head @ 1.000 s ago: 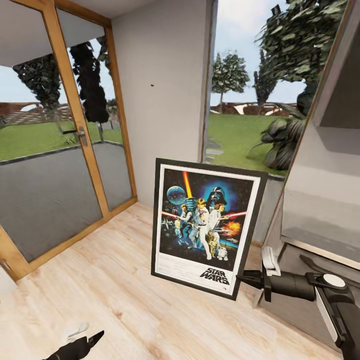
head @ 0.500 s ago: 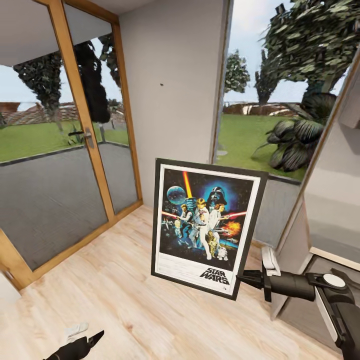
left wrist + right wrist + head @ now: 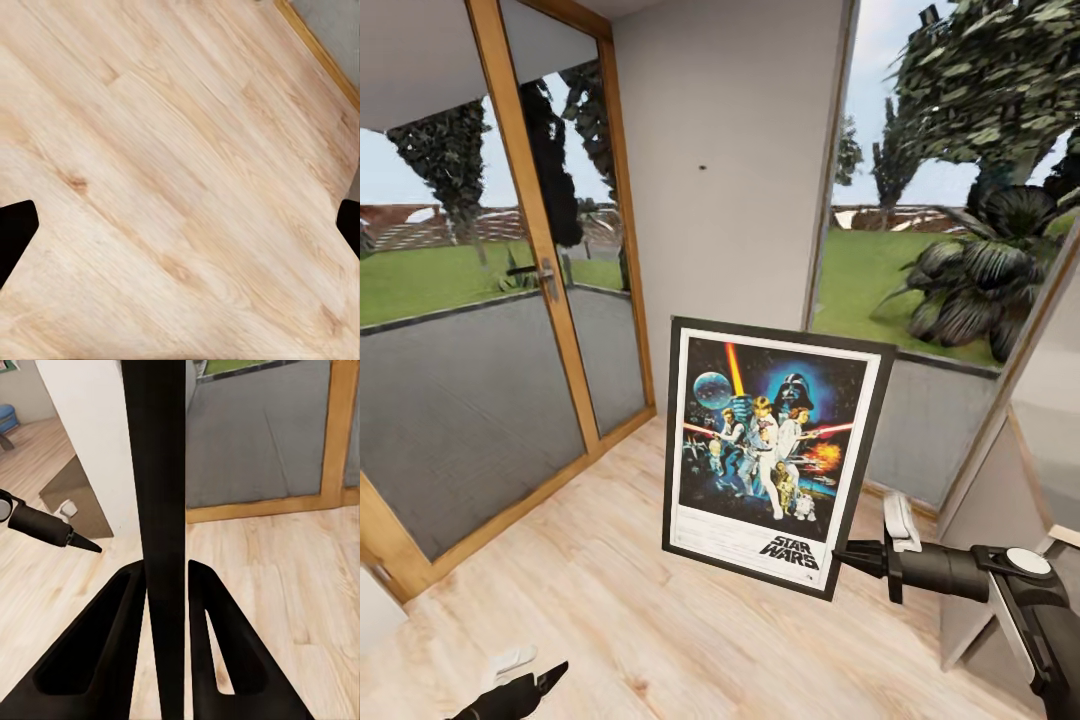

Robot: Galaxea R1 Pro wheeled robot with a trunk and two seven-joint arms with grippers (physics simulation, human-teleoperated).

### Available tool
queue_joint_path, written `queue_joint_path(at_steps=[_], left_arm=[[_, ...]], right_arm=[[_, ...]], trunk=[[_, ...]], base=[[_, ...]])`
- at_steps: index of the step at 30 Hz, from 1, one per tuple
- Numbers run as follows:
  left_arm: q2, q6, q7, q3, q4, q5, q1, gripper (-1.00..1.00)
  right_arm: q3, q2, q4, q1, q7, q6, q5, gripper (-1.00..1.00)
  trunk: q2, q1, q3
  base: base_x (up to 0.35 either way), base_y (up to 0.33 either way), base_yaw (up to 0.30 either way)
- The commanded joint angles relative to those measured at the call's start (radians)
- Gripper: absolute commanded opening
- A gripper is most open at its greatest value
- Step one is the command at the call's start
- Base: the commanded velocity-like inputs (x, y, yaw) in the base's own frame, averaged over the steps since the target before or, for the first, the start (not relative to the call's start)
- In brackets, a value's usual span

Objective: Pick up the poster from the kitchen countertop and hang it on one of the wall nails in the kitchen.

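The Star Wars poster (image 3: pixel 770 450) hangs upright and slightly tilted above the wooden floor, facing me. My right gripper (image 3: pixel 850 555) is shut on its lower right frame edge. In the right wrist view the black frame edge (image 3: pixel 157 495) runs between the two fingers of that gripper (image 3: pixel 166 568). A small dark wall nail (image 3: pixel 701 167) sits high on the grey wall behind the poster. My left gripper (image 3: pixel 525 678) is low at the near left, open and holding nothing; its view looks down on bare floorboards (image 3: pixel 180 187). The kitchen countertop is out of view.
A glass door in a wooden frame (image 3: pixel 550 270) stands left of the grey wall (image 3: pixel 730 230). A large window (image 3: pixel 940 260) onto the garden lies to the right. A grey cabinet side (image 3: pixel 1000 500) stands at the far right. Pale wooden floor (image 3: pixel 610 560) spreads in front.
The camera has moved: wall, nail and door have shifted right in the picture and the cabinet has slid off to the right. The poster stays held in the same place.
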Motion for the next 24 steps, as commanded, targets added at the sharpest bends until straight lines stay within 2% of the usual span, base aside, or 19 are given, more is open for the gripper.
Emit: queue_joint_path(at_steps=[1,24], left_arm=[[0.000,0.004,-0.005,0.003,0.001,0.005,-0.001,1.00],[0.000,0.003,-0.005,0.002,0.001,0.005,-0.001,1.00]], right_arm=[[-0.001,0.000,-0.001,-0.001,0.006,0.013,-0.001,-1.00],[-0.001,0.000,-0.001,-0.001,0.006,0.013,-0.002,-1.00]], trunk=[[-0.002,0.001,-0.002],[-0.002,0.001,-0.002]], base=[[0.246,0.278,0.000],[0.246,0.277,0.000]])
